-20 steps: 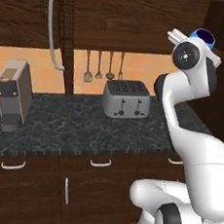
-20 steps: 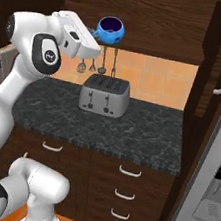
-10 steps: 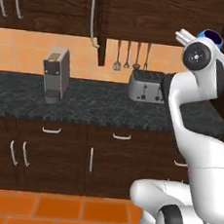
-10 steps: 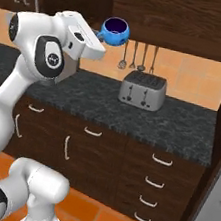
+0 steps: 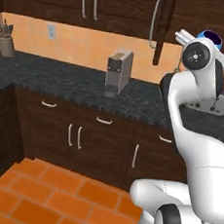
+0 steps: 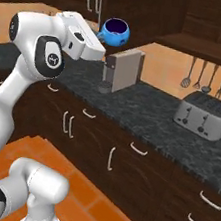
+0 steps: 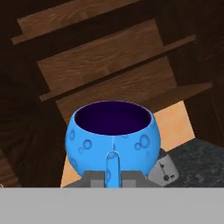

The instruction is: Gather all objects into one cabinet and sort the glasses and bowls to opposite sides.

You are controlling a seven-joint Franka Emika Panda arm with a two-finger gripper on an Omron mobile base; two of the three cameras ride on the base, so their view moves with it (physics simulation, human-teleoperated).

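The dark speckled tabletop (image 6: 147, 113) ran under dark wood cabinets (image 5: 120, 7), carrying a grey coffee machine (image 6: 121, 70) and, well to that machine's right, a silver toaster (image 6: 204, 116). The arm (image 6: 46, 51) was raised above the tabletop, level with the cabinets. Its claw (image 7: 113, 176) gripped the blue mug (image 7: 113, 135) upright, held up in the air just above and left of the coffee machine.
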